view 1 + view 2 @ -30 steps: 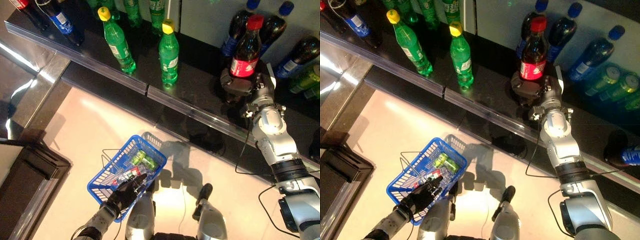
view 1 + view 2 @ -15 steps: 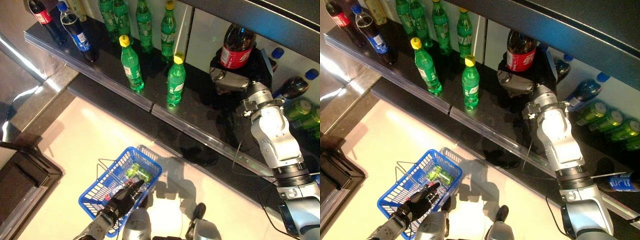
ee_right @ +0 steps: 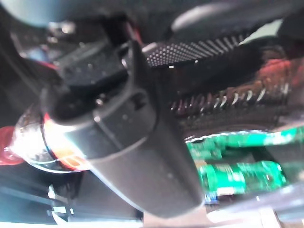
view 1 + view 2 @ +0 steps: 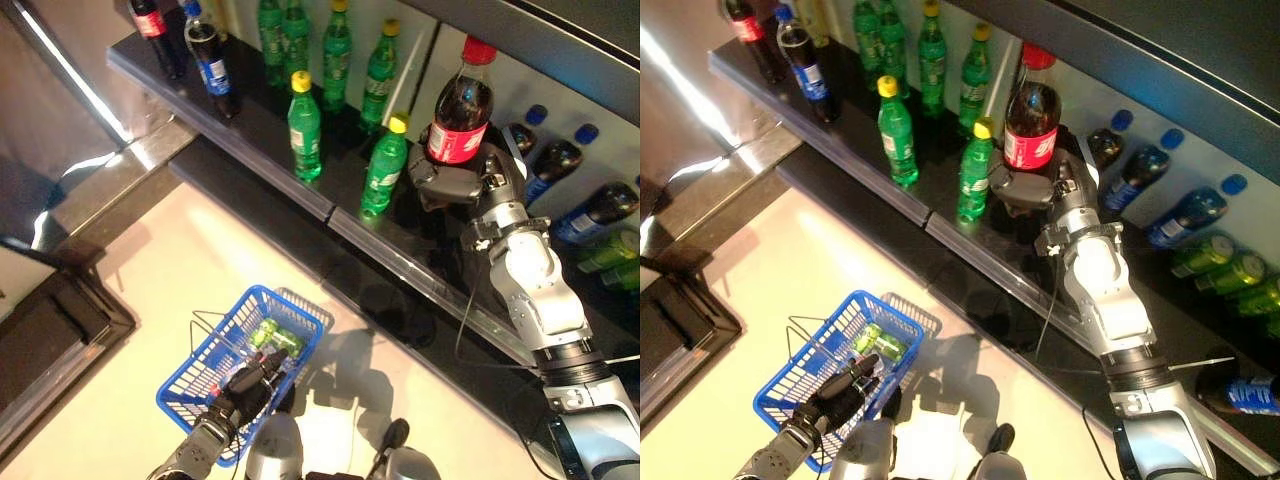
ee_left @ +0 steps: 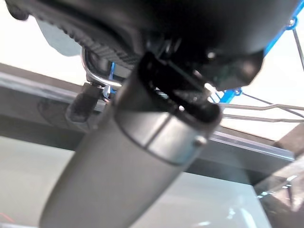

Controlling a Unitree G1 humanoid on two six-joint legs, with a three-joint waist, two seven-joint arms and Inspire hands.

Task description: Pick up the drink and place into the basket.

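My right hand (image 4: 455,182) is shut on a dark cola bottle (image 4: 461,112) with a red cap and red label, holding it upright above the black shelf (image 4: 300,190). It shows in the right eye view too (image 4: 1031,112), and the bottle shows in the right wrist view (image 3: 33,142). My left hand (image 4: 245,385) is shut on the wire handles of the blue basket (image 4: 205,355), which hangs low at the left over the pale floor. Green cans (image 4: 275,338) lie in the basket.
Green bottles with yellow caps (image 4: 303,126) stand near the shelf's front edge, more green bottles (image 4: 335,50) behind. Dark cola bottles (image 4: 205,60) stand at the far left, blue-capped bottles (image 4: 560,160) and green cans (image 4: 1230,270) at the right. A dark counter corner (image 4: 60,320) stands left.
The camera has shifted, bringing more of the shelf's left end into view. My right hand with the cola bottle has come forward and higher, out from under the upper shelf. The basket hangs as before.
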